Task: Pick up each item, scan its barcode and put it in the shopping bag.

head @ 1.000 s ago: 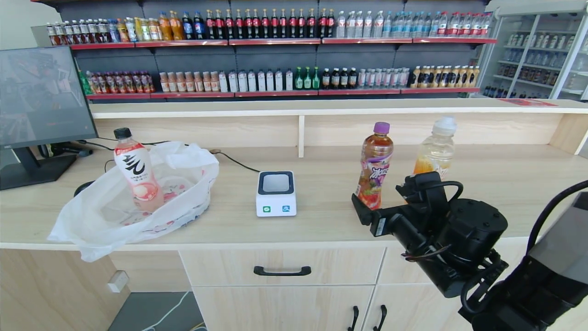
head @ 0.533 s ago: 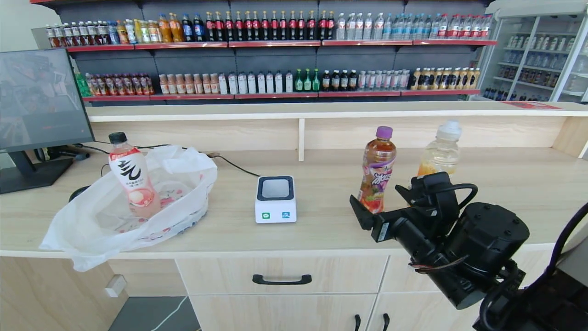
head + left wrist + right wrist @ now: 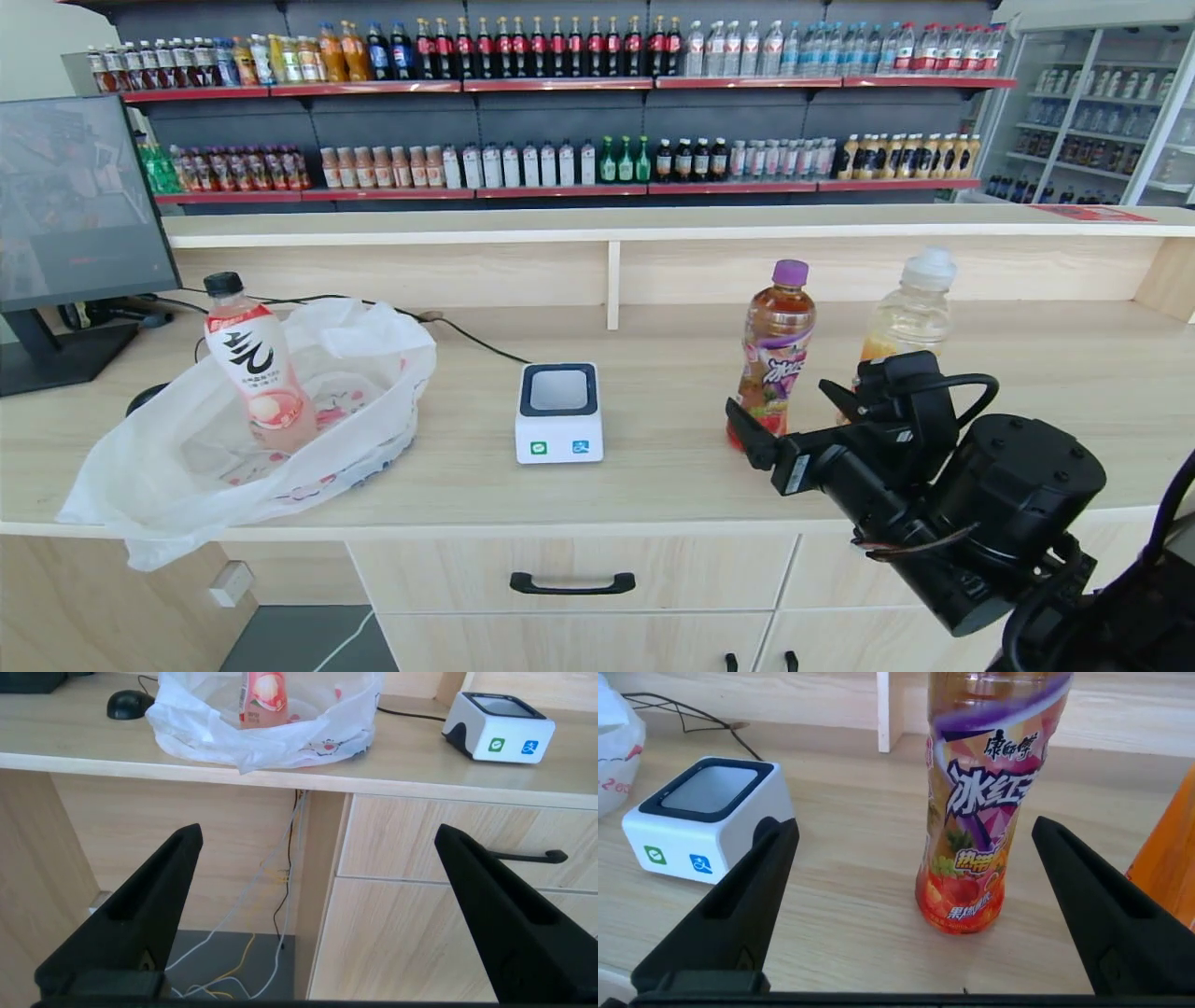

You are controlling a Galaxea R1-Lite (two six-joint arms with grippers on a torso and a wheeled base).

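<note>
A purple-capped tea bottle (image 3: 777,347) (image 3: 985,803) stands upright on the wooden counter (image 3: 653,467). Just to its right is a clear bottle with a white cap (image 3: 913,313). My right gripper (image 3: 794,422) (image 3: 915,835) is open, level with the tea bottle's lower half and a little short of it, not touching. The white scanner (image 3: 558,413) (image 3: 705,817) (image 3: 498,726) sits mid-counter. At the left, a white shopping bag (image 3: 177,467) (image 3: 308,742) holds an upright pink bottle (image 3: 252,369) (image 3: 264,693). My left gripper (image 3: 318,835) is open above counter height, facing the cabinet front.
A monitor (image 3: 75,201) stands at the far left, with a black mouse (image 3: 142,399) (image 3: 126,705) and cables beside the bag. A raised ledge (image 3: 653,224) with a divider runs along the counter's back. Drawers with a black handle (image 3: 571,586) lie below. Drink shelves fill the background.
The whole head picture has shifted a little, so the camera moved. My right gripper stays open just in front of the tea bottle. The bottles, bag and scanner have kept their places.
</note>
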